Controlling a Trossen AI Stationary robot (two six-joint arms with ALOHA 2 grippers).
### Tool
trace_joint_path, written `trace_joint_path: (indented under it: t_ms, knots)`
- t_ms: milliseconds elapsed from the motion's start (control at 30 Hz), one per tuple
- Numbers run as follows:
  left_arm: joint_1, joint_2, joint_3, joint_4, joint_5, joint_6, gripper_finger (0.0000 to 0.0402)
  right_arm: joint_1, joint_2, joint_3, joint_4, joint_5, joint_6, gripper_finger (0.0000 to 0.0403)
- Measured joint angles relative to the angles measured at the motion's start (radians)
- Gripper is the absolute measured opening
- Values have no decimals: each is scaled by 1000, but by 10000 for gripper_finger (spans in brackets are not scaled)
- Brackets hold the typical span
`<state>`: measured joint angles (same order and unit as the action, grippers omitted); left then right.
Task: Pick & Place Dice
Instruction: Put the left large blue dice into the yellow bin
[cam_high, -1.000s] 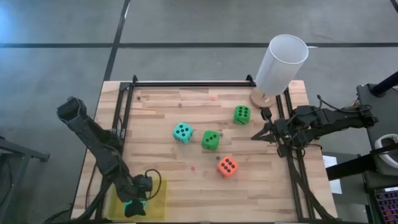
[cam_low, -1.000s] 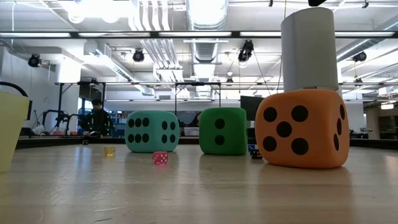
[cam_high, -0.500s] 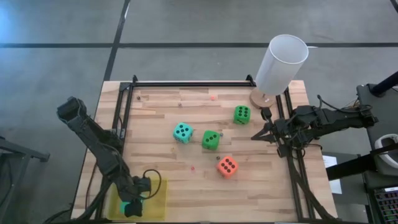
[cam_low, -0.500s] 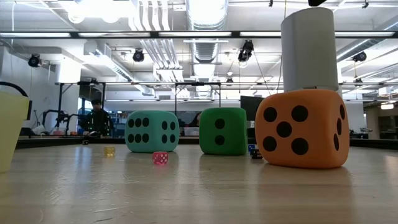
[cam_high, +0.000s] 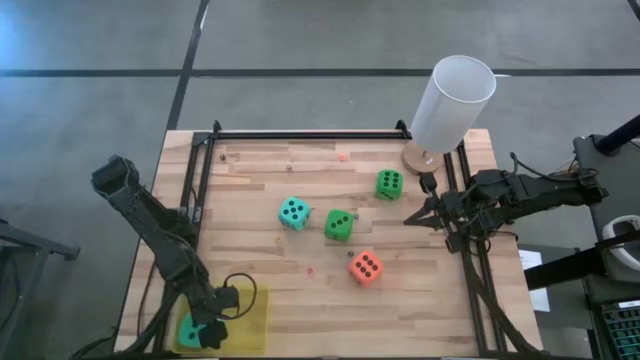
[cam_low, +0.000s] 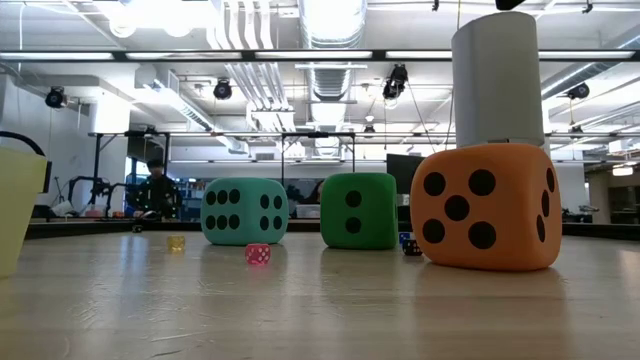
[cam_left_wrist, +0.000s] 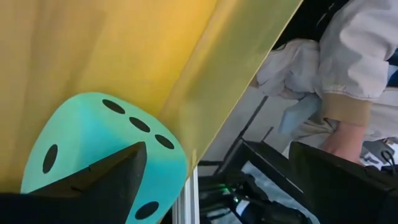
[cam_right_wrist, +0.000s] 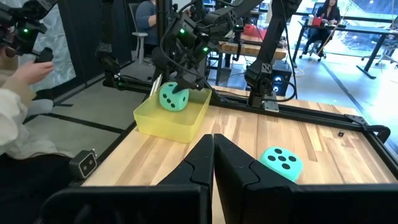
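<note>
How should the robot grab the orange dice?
Come straight down from above and pinch two opposite flat sides of the orange-red die. It sits flat and on its own, with room all around, so either pair of sides should work. It looks a little turned, so line up with its sides first.

You have five soft dice with black pips. One teal die (cam_high: 190, 331) sits in the yellow tray. On the desk, the second teal die (cam_high: 293, 212) lies near a green die (cam_high: 339, 224), another green die (cam_high: 389, 184) lies farther back, and the orange-red die (cam_high: 365, 267) lies nearest.
</note>
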<state>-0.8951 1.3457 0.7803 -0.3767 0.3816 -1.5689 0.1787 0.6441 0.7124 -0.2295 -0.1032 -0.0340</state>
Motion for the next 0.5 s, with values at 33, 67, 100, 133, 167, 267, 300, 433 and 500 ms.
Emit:
trace_joint_path:
  t_ms: [33, 67, 100, 133, 167, 267, 300, 433, 500]
  knots:
    - [0, 0, 0, -2, 6, -10, 400, 0, 0, 0, 0, 0, 0, 8]
    - [0, 0, 0, -5, 12, -18, 400, 0, 0, 0, 0, 0, 0, 8]
    - [0, 0, 0, -6, 16, -27, 400, 0, 0, 0, 0, 0, 0, 8]
    - [0, 0, 0, -6, 20, -36, 400, 0, 0, 0, 0, 0, 0, 8]
    - [0, 0, 0, -7, 26, -40, 400, 0, 0, 0, 0, 0, 0, 8]
    - [0, 0, 0, -19, 38, -55, 400, 0, 0, 0, 0, 0, 0, 8]
    - [0, 0, 0, -19, 38, -60, 400, 0, 0, 0, 0, 0, 0, 8]
    - [0, 0, 0, -19, 38, -58, 400, 0, 0, 0, 0, 0, 0, 8]
    - [2, 0, 3, -20, 37, -55, 400, 0, 0, 0, 0, 0, 0, 8]
